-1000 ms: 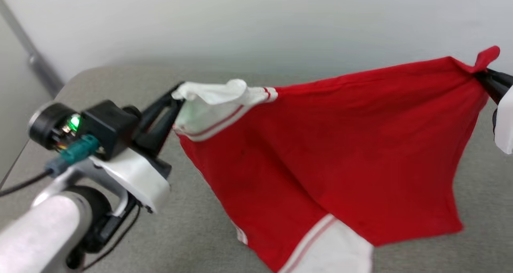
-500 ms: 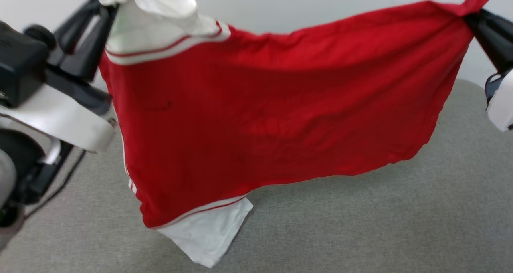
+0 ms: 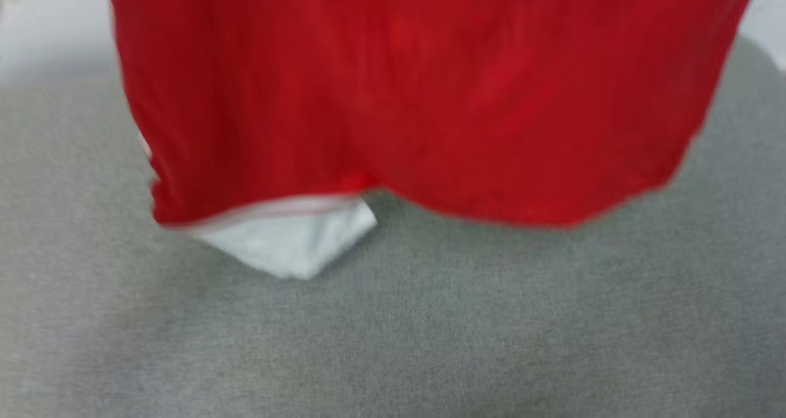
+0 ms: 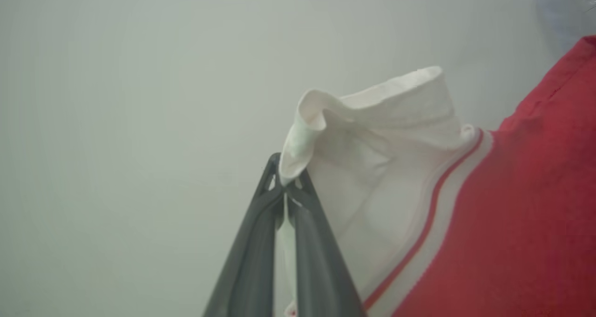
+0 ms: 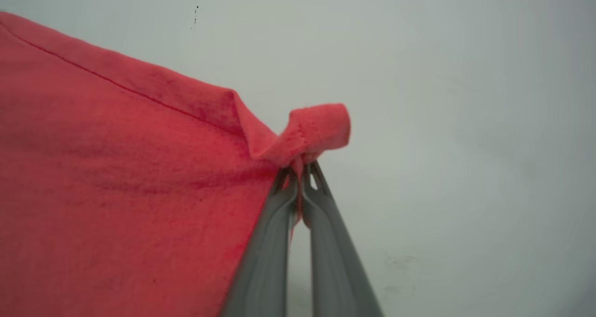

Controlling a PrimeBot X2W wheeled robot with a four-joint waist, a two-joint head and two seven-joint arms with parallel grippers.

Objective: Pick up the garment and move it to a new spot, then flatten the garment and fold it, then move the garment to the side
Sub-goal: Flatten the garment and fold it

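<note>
- Above the grey surface (image 3: 393, 344), holds the garment (image 3: 417, 99) aloft, spread wide, white sleeve (image 3: 288, 246) dangling lowest;
- clamps left gripper (image 4: 285, 179) tight on other sleeve (image 4: 372, 135);
- clamps right gripper (image 5: 300, 175) tight on red corner (image 5: 316, 126).

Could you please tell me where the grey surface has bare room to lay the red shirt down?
The grey cloth-covered surface is bare from the lower hem of the hanging red jersey shirt to the head view's near edge, and on both sides. It is bare even under the dangling white sleeve, left of centre.
</note>
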